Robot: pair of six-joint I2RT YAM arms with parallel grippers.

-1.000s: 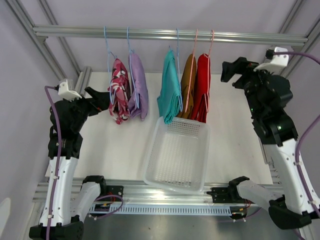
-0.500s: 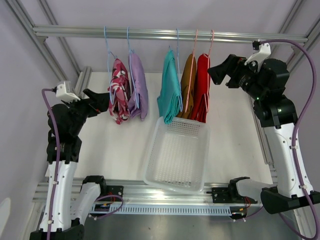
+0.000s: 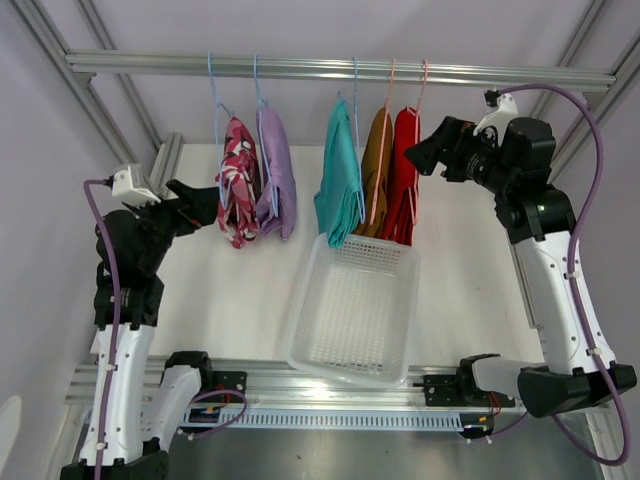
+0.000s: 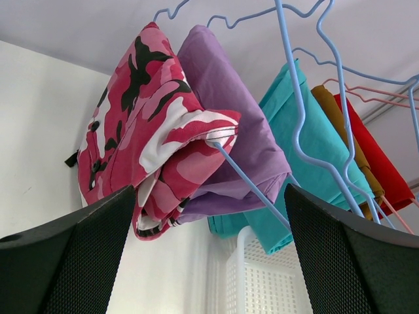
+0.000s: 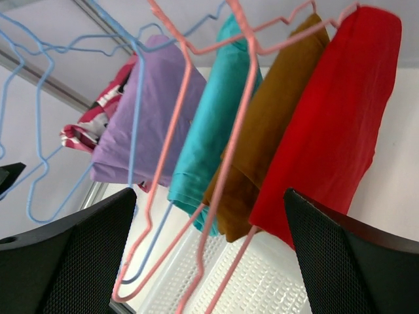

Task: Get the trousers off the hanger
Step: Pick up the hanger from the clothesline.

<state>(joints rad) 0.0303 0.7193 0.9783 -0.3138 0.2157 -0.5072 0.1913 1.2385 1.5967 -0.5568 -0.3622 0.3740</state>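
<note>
From overhead, all five pairs of trousers hang folded over wire hangers (image 4: 251, 187) on the rail (image 3: 340, 68) at 12 o'clock. Reading from 9 toward 3 o'clock, I see the camouflage trousers (image 3: 238, 180) touching the lilac trousers (image 3: 277, 170), then a gap, then the teal trousers (image 3: 340, 175), the rust-brown trousers (image 3: 377, 170) and the red trousers (image 3: 404, 170) packed close together.

The white basket (image 3: 300, 340) sits on the table (image 3: 230, 300) at 6 o'clock of those last three.

My left gripper (image 3: 200, 203) hovers at 9 o'clock of the camouflage pair, just beside it. Its fingers (image 4: 65, 261) are spread wide and hold nothing.

My right gripper (image 3: 420, 150) sits at 3 o'clock of the red pair, close but apart. It too is spread fully and is empty.
</note>
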